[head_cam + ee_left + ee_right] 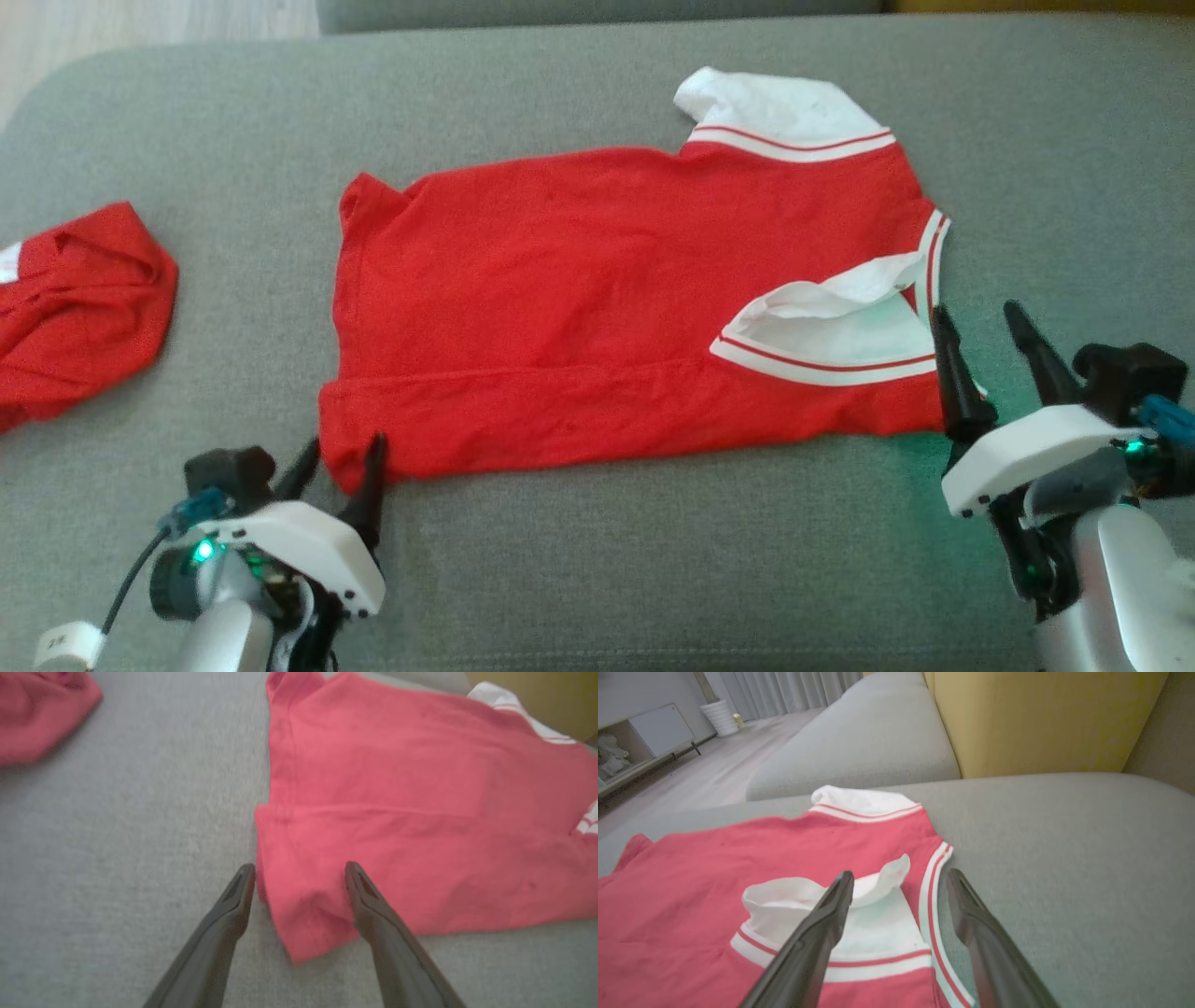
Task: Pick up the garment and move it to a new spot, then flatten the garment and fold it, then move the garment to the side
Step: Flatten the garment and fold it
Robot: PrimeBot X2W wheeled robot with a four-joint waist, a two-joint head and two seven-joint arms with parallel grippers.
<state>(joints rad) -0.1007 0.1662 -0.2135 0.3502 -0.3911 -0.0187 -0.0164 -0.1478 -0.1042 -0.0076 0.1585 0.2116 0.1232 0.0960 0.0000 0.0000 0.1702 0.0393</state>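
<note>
The garment [579,299] is a red shirt with white, red-striped sleeves, spread sideways on the grey sofa seat [653,560], its near long edge folded over. My left gripper [341,457] is open at the garment's near left corner [303,919], one finger on each side of that corner. My right gripper [980,322] is open at the garment's near right end, its fingers straddling the striped collar edge [931,905] beside the folded-in white sleeve [873,919]. Nothing is held.
A second red garment [75,308] lies crumpled at the seat's left edge. A yellow cushion [1041,718] and another grey seat [873,742] stand beyond the far side. Bare grey seat lies in front and to the right.
</note>
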